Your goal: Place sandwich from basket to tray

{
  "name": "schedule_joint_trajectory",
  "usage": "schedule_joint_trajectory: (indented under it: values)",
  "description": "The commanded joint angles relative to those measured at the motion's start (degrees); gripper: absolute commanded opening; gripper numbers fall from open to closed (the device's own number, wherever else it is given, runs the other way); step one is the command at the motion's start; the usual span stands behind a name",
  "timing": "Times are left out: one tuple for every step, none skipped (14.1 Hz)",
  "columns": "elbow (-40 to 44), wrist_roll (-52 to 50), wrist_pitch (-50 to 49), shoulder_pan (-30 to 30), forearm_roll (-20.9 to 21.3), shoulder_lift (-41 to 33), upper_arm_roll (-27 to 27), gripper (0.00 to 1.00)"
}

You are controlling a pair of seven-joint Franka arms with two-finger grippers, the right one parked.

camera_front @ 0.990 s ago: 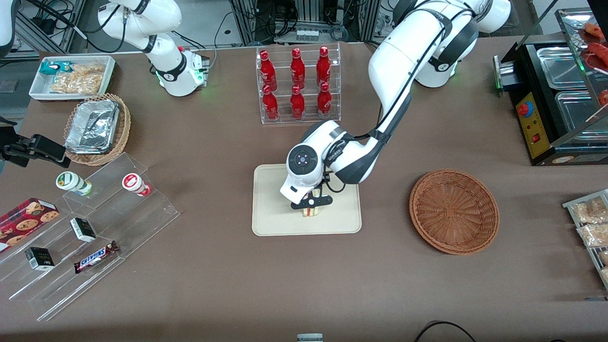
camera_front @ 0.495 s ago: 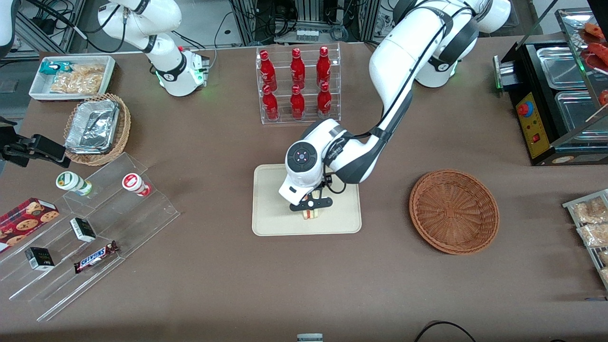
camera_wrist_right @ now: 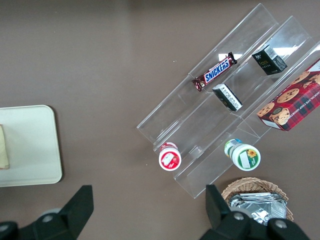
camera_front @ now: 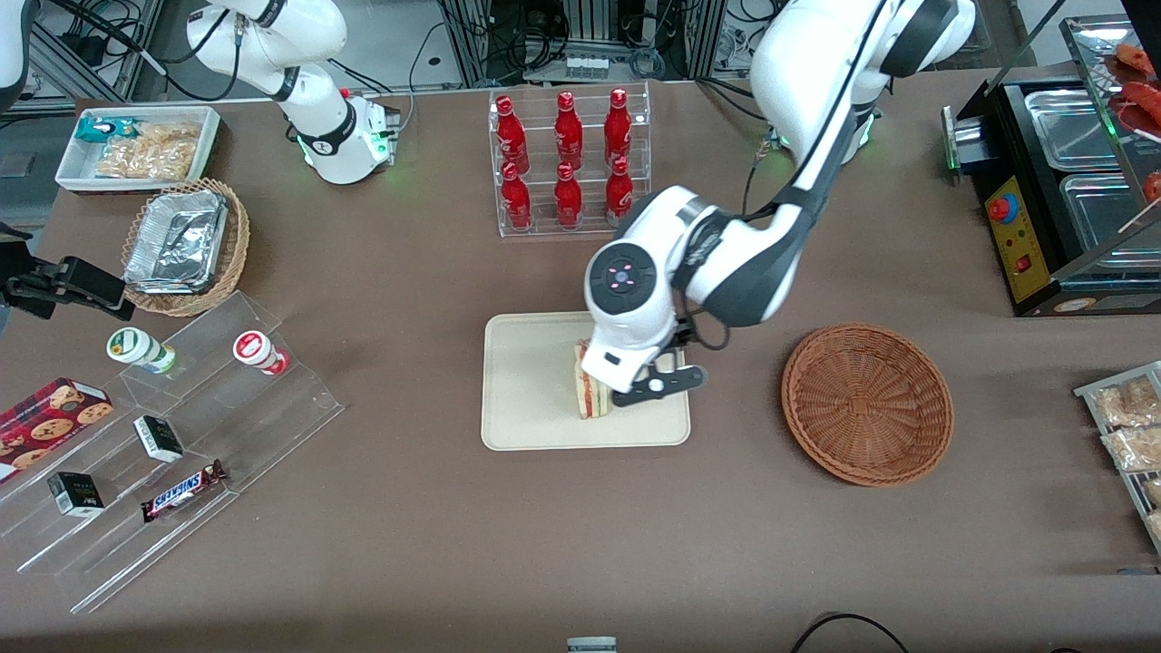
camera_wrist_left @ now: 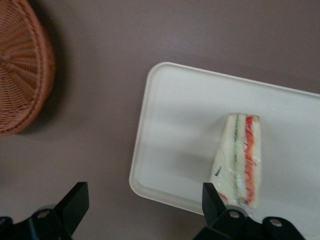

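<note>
The small triangular sandwich (camera_front: 590,392) of pale white bread, with its red and green filling stripe showing along the cut edge, stands on the flat rectangular cream-beige tray (camera_front: 526,390) with rounded corners, near the middle of the tray and a little toward the edge nearest the front camera. In the left wrist view the sandwich (camera_wrist_left: 239,159) sits free on the tray (camera_wrist_left: 180,125), with nothing clamping it. The left arm's gripper (camera_front: 655,385) hangs above the tray's end that faces the basket, just beside the sandwich and not touching it; its black fingers (camera_wrist_left: 74,202) are spread wide with nothing between them. The wide, shallow, reddish-brown round wicker basket (camera_front: 867,404) lies on the brown worktop (camera_front: 408,508) toward the working arm's end, well apart from the tray, and holds nothing. Judging by this, the main work looks done: the sandwich is out of the basket, set down on the tray and released. What seems left is only for the arm to draw clear of the tray without brushing the sandwich.
</note>
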Motion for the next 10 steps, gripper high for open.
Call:
schedule_joint_trajectory:
  values:
    - [-2.4, 1.9, -3.8, 6.3, -0.3, -3.4, 0.0, 1.00]
    - [-4.6, 4.9, -4.5, 8.2, -0.4, -5.7, 0.0, 1.00]
    - [-7.7, 7.8, -4.3, 10.0, -0.5, -8.1, 0.0, 1.00]
    - [-11.0, 11.2, -4.2, 12.5, -1.9, -11.5, 0.0, 1.00]
    - [-13.2, 14.8, -4.5, 14.7, -3.3, -13.9, 0.0, 1.00]
    - [-15.6, 19.2, -4.6, 16.9, -3.9, -16.6, 0.0, 1.00]
    - [-18.0, 22.8, -5.2, 18.6, -4.3, -19.0, 0.0, 1.00]
    - [-20.3, 25.6, -5.7, 19.6, -4.6, -21.2, 0.0, 1.00]
    - [-22.5, 28.0, -5.8, 20.1, -4.5, -23.5, 0.1, 1.00]
    - [-25.1, 30.0, -5.3, 21.1, -4.5, -25.7, 0.1, 1.00]
